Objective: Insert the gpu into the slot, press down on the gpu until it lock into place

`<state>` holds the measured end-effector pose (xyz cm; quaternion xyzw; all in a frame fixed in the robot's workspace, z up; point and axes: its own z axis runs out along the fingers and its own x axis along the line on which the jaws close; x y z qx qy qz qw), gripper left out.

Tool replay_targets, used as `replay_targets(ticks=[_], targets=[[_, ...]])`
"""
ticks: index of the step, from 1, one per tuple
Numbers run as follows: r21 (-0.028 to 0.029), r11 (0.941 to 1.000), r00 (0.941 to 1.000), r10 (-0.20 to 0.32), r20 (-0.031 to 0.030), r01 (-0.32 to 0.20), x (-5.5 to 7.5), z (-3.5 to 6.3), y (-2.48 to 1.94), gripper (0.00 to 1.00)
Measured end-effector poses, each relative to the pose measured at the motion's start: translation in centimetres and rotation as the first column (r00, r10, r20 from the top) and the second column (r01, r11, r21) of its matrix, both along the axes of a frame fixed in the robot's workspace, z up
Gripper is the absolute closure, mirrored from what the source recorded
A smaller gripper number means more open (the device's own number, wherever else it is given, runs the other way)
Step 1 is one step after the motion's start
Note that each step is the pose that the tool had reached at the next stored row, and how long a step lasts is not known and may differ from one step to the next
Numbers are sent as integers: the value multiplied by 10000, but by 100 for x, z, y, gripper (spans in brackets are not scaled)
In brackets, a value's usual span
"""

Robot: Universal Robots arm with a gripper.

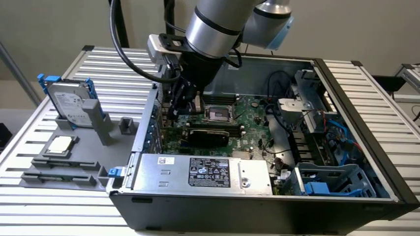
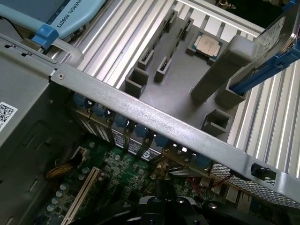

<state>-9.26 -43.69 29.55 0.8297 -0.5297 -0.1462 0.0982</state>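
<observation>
A robot arm (image 1: pixel 213 29) reaches down into an open computer case (image 1: pixel 262 206) on a slatted metal table (image 1: pixel 367 78); its gripper (image 1: pixel 184 105), jaws shut, hangs over the far left of the green motherboard (image 1: pixel 253 123); the gpu (image 1: pixel 206 134) stands on edge on the board just near of the gripper; a silver labelled box (image 1: pixel 196 172) fills the case's near side; at the exterior view's left, a grey drive in a blue frame (image 1: pixel 69 103) stands upright in a grey fixture (image 1: pixel 78 162), a processor chip (image 1: pixel 60 144) beside it.

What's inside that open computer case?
Inside the computer case: a green motherboard, the gpu standing on it, a silver labelled box, and cables. The claw hangs over the board, hiding what lies beneath it.
</observation>
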Motion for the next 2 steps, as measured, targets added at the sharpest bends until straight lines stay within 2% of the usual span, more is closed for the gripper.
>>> replay_targets(ticks=[2], targets=[[0, 10000, 10000, 0, 0, 0, 0, 0, 0, 89]])
